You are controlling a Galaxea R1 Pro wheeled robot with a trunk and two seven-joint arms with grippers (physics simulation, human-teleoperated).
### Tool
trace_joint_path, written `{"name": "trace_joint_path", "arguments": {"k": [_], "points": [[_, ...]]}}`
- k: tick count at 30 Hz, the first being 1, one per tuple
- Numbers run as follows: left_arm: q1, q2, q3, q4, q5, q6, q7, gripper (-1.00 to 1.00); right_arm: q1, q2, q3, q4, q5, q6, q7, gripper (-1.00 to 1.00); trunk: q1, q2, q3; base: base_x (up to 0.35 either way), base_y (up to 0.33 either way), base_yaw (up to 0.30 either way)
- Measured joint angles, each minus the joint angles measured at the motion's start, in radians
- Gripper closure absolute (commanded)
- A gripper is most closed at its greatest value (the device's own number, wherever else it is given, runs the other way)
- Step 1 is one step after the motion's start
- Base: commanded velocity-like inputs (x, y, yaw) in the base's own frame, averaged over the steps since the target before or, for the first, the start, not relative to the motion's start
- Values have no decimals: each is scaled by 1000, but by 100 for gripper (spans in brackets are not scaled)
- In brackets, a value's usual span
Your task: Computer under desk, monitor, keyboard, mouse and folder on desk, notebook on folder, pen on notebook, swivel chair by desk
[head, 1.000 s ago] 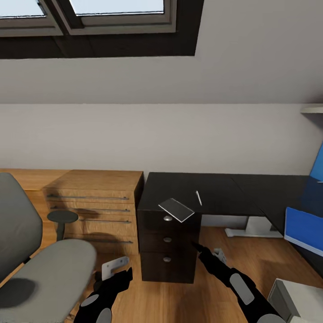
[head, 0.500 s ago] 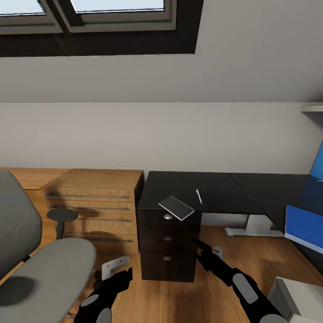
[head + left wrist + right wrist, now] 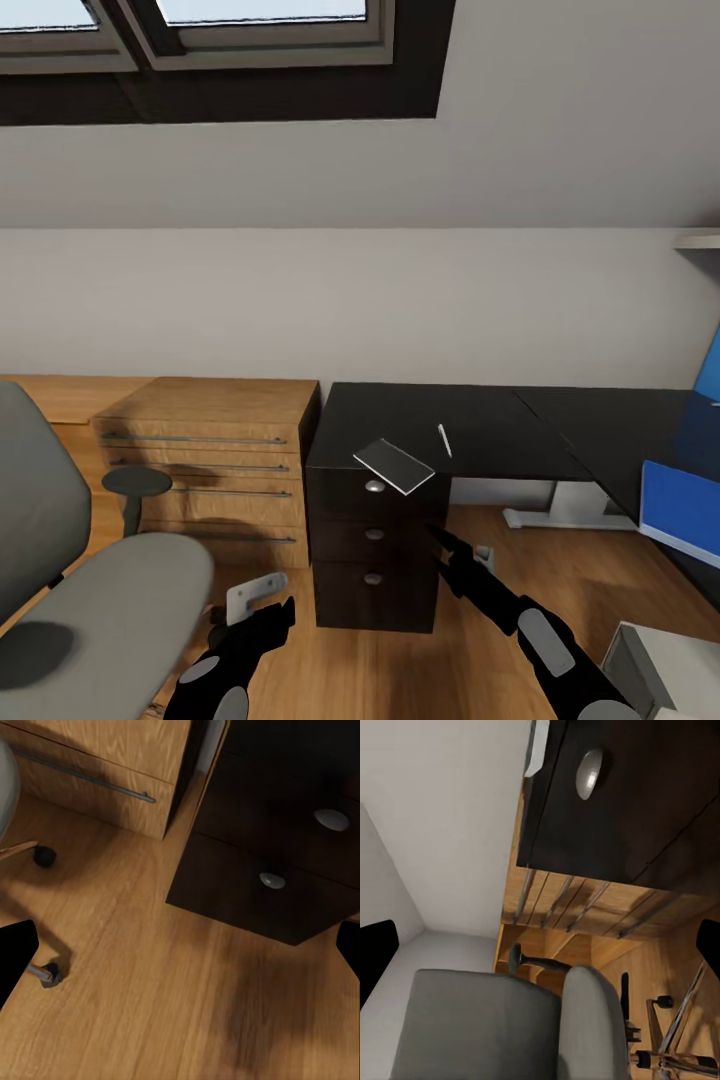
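Reaching right tool [image 3: 437, 534] toward notebook [image 3: 394, 466] overhanging near-left corner of surface [image 3: 480, 425]; fingers apart. Pen [image 3: 443, 440] just right of notebook, folder [image 3: 680, 513] far right. Left tool [image 3: 283, 607] low, fingers apart. Advice: approach overhanging edge level, pinch without sweeping pen.

Looks like a home attic room with a work corner: slanted skylight window [image 3: 200, 30], wood floor [image 3: 560, 570], black L-shaped bench [image 3: 480, 425], grey padded swivel chair [image 3: 90, 610], light-wood drawer cabinet [image 3: 215, 450].

Both arms matte black with grey oval pads; left arm [image 3: 225, 665] chunky, right arm [image 3: 520, 625] tapering to slim black fingers.
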Motion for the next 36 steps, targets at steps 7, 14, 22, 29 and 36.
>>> {"name": "trace_joint_path", "arguments": {"k": [7, 14, 22, 29, 36], "points": [[0, 0, 0, 5, -1, 0, 1, -100, 0, 4, 3, 0, 3, -3, -5, -100, 0, 0, 0, 164, 37, 0], [0, 0, 0, 7, -1, 0, 1, -100, 0, 7, 4, 0, 0, -4, -27, -100, 0, 0, 0, 129, 28, 0], [0, 0, 0, 8, -2, 0, 1, -100, 0, 10, 4, -1, -1, -7, -35, -100, 0, 0, 0, 188, 13, 0], [0, 0, 0, 8, -2, 0, 1, -100, 0, 15, 3, -1, -1, -8, -36, -100, 0, 0, 0, 77, 2, 0], [0, 0, 0, 8, -1, 1, 0, -100, 0, 15, 3, -1, -1, -8, -36, -100, 0, 0, 0, 129, 0, 0]]}}
